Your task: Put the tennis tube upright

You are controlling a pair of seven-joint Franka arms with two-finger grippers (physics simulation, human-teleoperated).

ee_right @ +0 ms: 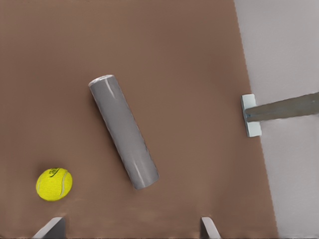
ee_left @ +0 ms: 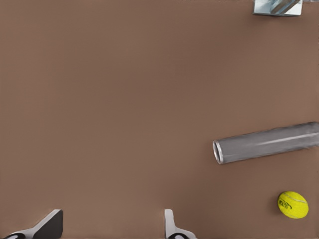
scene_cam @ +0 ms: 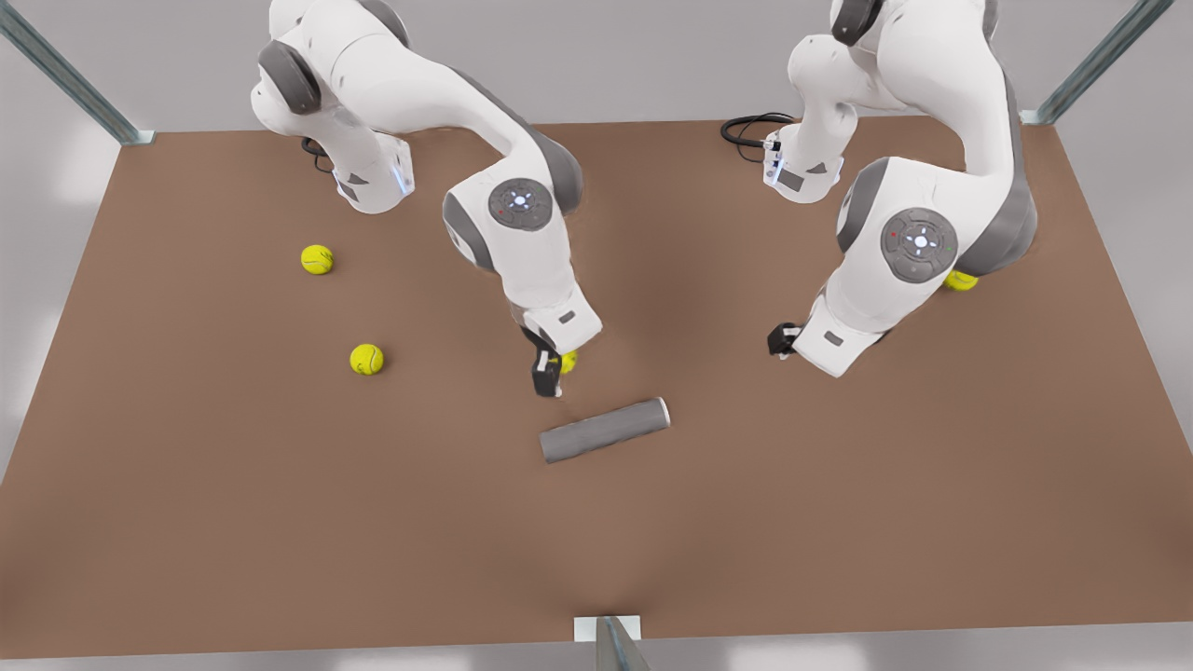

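The tennis tube (scene_cam: 606, 431) is a plain grey cylinder lying on its side on the brown table (scene_cam: 280, 522), near the middle. Its rimmed open end (ee_left: 218, 152) points to the front view's right. My right gripper (scene_cam: 547, 376) hangs on the arm at the front view's left, just behind the tube's other end and beside a tennis ball (scene_cam: 566, 362). In the right wrist view the tube (ee_right: 124, 132) lies ahead of the open right gripper (ee_right: 129, 233), which holds nothing. My left gripper (scene_cam: 781, 340) hovers at the front view's right. It is open (ee_left: 110, 231), with the tube (ee_left: 266, 143) off to one side.
Several yellow-green tennis balls lie about: two at the front view's left (scene_cam: 317, 259) (scene_cam: 366, 359) and one half hidden behind the left arm (scene_cam: 960, 280). A metal frame post (scene_cam: 610, 643) stands at the table's near edge. A black cable (scene_cam: 746, 130) lies at the back.
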